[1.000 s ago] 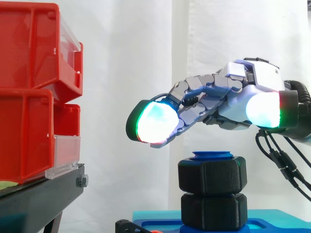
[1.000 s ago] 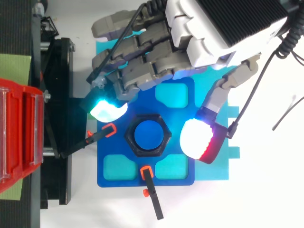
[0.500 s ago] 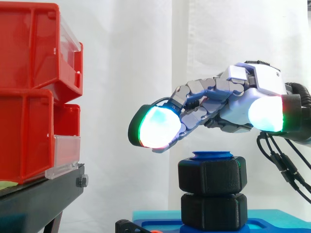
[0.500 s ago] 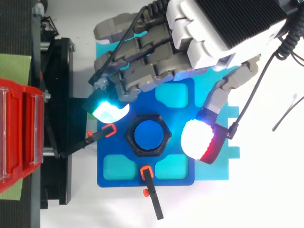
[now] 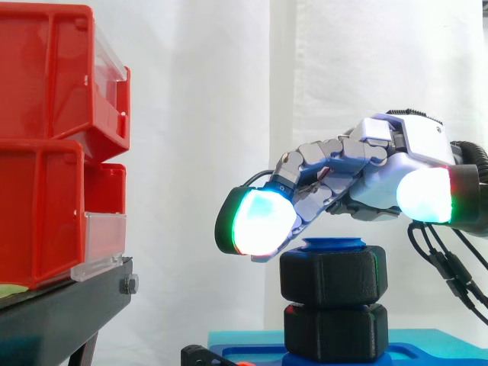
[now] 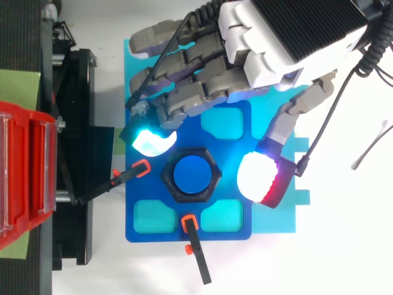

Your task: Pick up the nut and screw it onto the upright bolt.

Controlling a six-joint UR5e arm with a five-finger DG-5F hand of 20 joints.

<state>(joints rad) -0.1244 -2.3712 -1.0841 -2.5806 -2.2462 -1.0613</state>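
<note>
Hand dropping back onto the seated nut

The black hexagonal plastic nut sat on the upright blue bolt, whose flat top showed just above it, with a second black hexagonal piece below, on the blue base plate. The hand hung over the bolt, relaxed and holding nothing, with its glowing finger pad on one side of the nut and the thumb pad on the other. Over the last second that finger pad had sunk and drawn in toward the nut — from well above it to just off its top edge. I judged this a fresh reach for another turn; the nut was already on the thread. The red plastic bins stood well apart.
</note>
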